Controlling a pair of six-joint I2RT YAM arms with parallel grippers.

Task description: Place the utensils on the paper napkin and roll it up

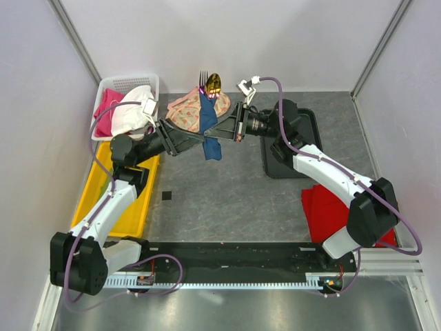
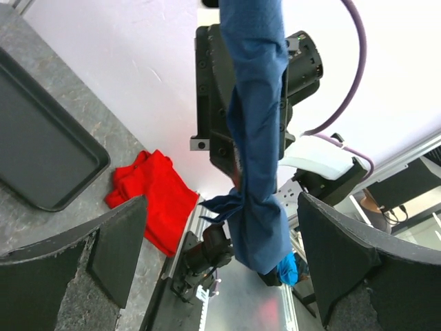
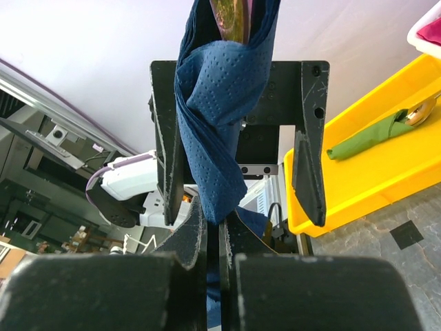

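Observation:
The paper napkin [image 1: 212, 148] is a twisted navy-blue roll hanging upright above the table, with the utensils [image 1: 209, 83] poking out of its top: dark fork tines and a gold spoon head. My right gripper [image 1: 220, 131] is shut on the roll's middle; in the right wrist view its fingertips [image 3: 200, 231] pinch the blue paper [image 3: 213, 103]. My left gripper [image 1: 204, 133] faces it from the left, open, its two pads [image 2: 117, 248] standing wide on either side of the napkin [image 2: 258, 138] without touching it. The utensils' handles are hidden inside the roll.
Behind the roll lies a peach floral fabric [image 1: 180, 110]. A white basket [image 1: 141, 77] of cloths and a yellow tray [image 1: 131, 207], holding a green rolled napkin [image 3: 365, 134], are at the left. A black tray [image 1: 306, 131] and a red cloth [image 1: 324, 214] are at the right.

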